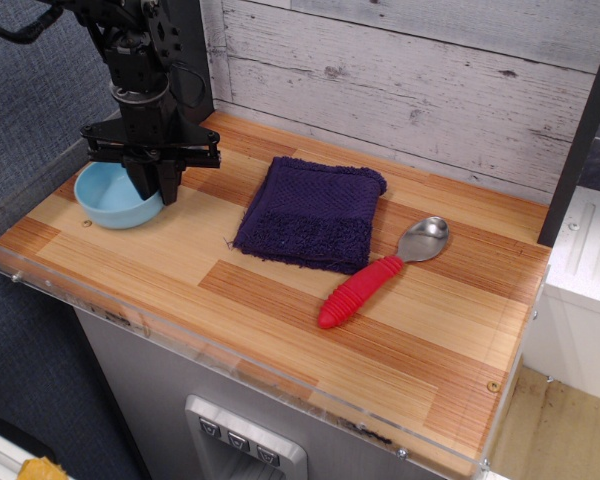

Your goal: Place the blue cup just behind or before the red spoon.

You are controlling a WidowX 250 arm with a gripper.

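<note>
Wooden counter (pixel 280 300): gripper (pixel 152 188) clamped narrow on blue cup (pixel 108 195) rim; cup far left of red spoon (pixel 375 275), transfer pending.

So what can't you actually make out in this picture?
- Right rim of the blue cup: hidden behind the gripper.
- Whether the gripper is pinching that rim: fingertips too dark and close.
- Upper arm: cut off by the top edge.
- Tabletop under the purple cloth: covered.
</note>
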